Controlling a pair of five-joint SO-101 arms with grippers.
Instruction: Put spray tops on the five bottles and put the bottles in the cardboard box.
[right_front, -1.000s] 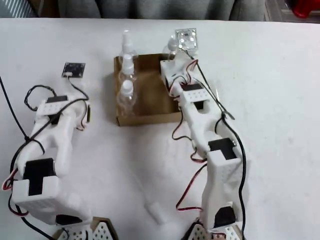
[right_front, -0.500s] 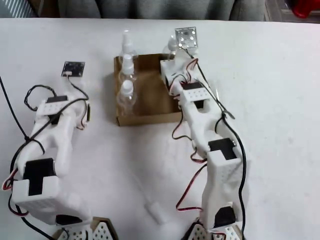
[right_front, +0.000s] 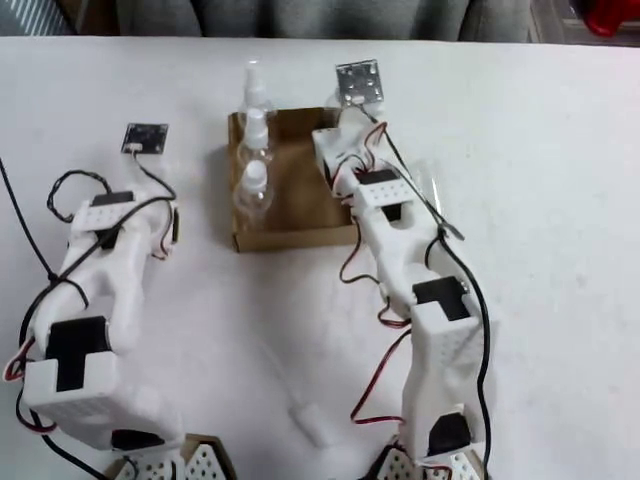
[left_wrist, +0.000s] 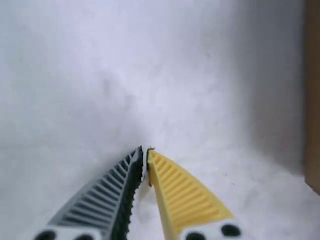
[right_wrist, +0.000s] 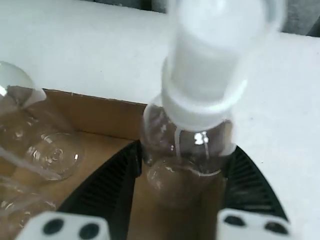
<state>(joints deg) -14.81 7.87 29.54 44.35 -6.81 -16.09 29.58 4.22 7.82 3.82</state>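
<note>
The right gripper (right_wrist: 184, 152) is clamping a clear bottle (right_wrist: 192, 130) fitted with a white spray top (right_wrist: 210, 65), holding it upright at the right-hand corner of the cardboard box (right_front: 295, 238) toward the desk's far edge. Three topped bottles (right_front: 256, 185) are sitting along the box's left side. The left gripper (left_wrist: 145, 150) is staying fully closed and empty over the desk (left_wrist: 100, 75). One loose spray top (right_front: 305, 418) is lying near the near edge.
</note>
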